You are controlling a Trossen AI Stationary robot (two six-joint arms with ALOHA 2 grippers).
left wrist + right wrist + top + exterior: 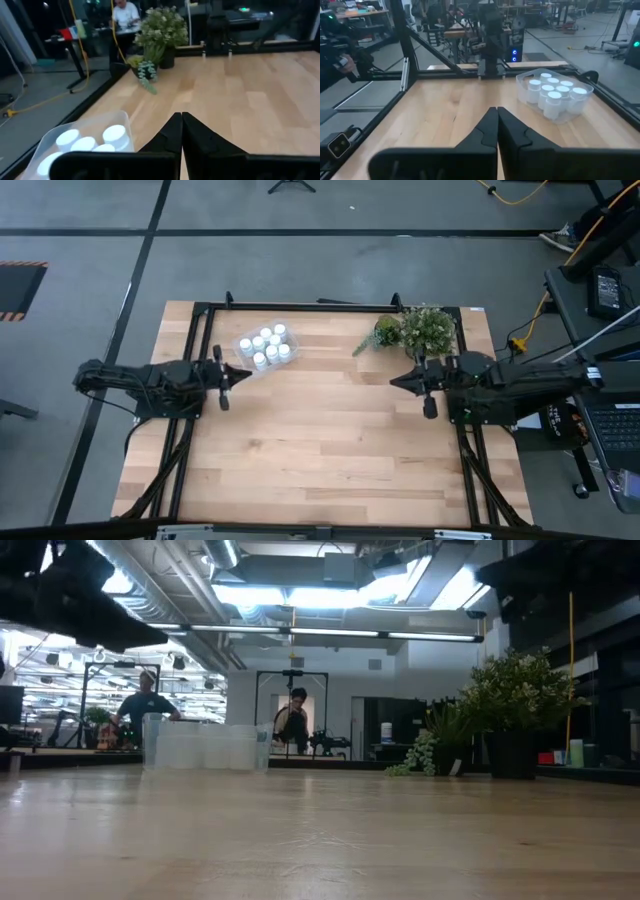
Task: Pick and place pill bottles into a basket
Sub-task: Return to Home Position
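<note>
8 pill bottles [272, 352] stand upright inside the basket [521, 82] (caps up, packed close). Left gripper [243, 376], fingers pressed together and empty, hangs just beside the basket. Right gripper [395, 381], likewise closed on nothing, is well apart from it. The plant [428, 330] stands about as far from the basket.

I work in a big robot lab, a bit like a workshop. My wooden table [330, 430] sits in a black metal frame [300, 307] on a gray floor with dark tape lines [300, 232]. Far ahead of my left gripper [181, 116] a person [124, 11] sits at a desk near a yellow cable [86, 65]. High above it run bare pipes [165, 595] and long lights [330, 633].
</note>
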